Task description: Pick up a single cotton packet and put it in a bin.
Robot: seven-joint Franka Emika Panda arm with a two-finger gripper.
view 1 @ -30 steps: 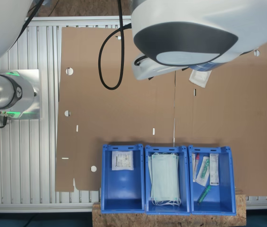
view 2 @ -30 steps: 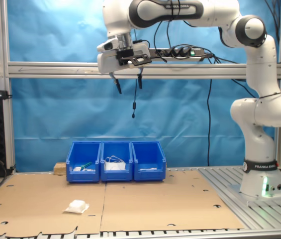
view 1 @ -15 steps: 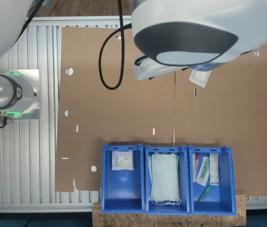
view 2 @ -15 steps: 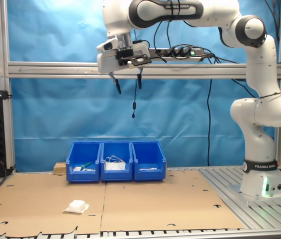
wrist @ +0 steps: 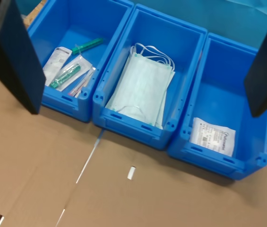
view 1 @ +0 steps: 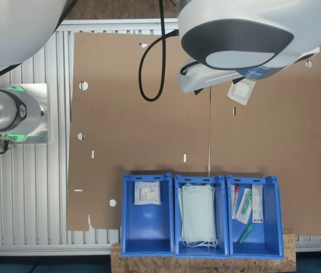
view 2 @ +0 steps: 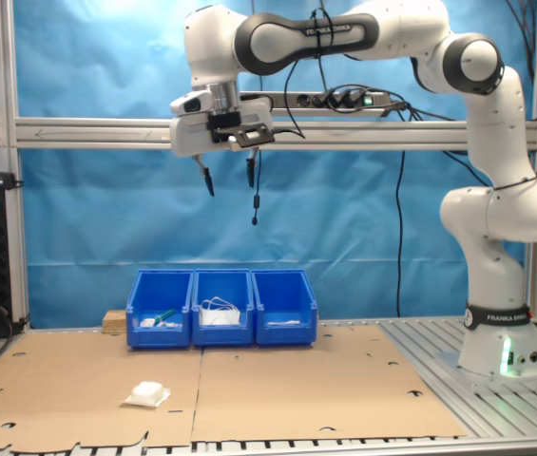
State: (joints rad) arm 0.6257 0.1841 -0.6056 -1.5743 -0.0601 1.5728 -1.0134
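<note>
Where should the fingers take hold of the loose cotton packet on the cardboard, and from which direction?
Probably from straight above: the cotton packet lies flat and alone on the cardboard, away from the bins. Close the fingers across its raised padded middle, since the thin sealed border hugs the surface.

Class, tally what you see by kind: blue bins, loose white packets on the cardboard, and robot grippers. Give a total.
Blue bins: 3
Loose white packet on the cardboard: 1
Gripper: 1
Total: 5

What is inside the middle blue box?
The middle blue bin holds a stack of pale-green face masks with white ear loops. Whatever lies beneath the stack is covered.
</note>
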